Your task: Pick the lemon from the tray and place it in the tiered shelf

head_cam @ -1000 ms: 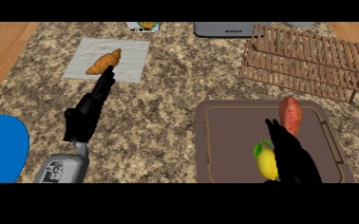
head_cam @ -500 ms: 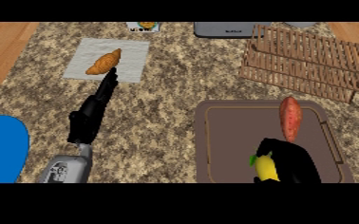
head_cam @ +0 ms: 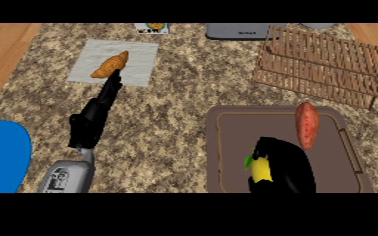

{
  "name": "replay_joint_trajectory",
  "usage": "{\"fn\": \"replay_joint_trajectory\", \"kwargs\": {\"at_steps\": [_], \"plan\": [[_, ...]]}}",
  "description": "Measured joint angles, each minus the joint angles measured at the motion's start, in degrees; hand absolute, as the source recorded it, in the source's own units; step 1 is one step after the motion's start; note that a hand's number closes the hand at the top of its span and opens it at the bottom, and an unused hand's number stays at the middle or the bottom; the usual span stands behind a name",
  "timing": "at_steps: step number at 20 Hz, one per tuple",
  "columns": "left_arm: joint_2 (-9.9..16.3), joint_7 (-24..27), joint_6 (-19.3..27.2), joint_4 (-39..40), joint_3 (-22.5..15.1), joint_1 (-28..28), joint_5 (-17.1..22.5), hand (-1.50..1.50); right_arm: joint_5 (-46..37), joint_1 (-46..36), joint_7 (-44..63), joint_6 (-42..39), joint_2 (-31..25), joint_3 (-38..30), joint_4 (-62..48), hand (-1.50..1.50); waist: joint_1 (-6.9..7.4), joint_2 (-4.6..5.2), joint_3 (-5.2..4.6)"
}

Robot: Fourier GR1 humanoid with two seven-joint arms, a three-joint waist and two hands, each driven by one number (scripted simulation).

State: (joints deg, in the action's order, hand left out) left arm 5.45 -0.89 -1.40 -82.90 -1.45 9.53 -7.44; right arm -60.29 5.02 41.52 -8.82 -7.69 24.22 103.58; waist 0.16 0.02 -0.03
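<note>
Lemon [head_cam: 259, 171] inside curled right-hand fingers [head_cam: 284, 162], over tray [head_cam: 229, 145].

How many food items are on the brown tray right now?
2. A lemon sits near the front of the tray, mostly wrapped by the right hand; a sweet potato lies toward the back right. The hand may hide something more.

Black left hand [head_cam: 94, 120], grey forearm [head_cam: 70, 172]
</note>
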Motion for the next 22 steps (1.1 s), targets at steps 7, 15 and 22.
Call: {"fn": "replay_joint_trajectory", "kwargs": {"at_steps": [7,15,22], "plan": [[-0.82,-0.6,0.45,0.53,-0.51,1.47,-0.57,0.0,2.35,-14.31,14.73,12.38,6.2,7.4,-7.05,1.5,0.87,0.15,0.05],[-0.8,-1.24,0.4,0.52,-0.23,1.46,-0.51,0.0,-1.26,-24.11,20.17,22.11,7.17,11.43,-0.94,1.5,0.37,-0.14,0.0],[-0.42,-1.23,0.27,-0.52,0.04,0.26,-0.47,0.0,-9.82,-31.69,25.57,18.55,7.11,8.88,5.53,1.5,-0.23,-0.4,-0.06]]}}
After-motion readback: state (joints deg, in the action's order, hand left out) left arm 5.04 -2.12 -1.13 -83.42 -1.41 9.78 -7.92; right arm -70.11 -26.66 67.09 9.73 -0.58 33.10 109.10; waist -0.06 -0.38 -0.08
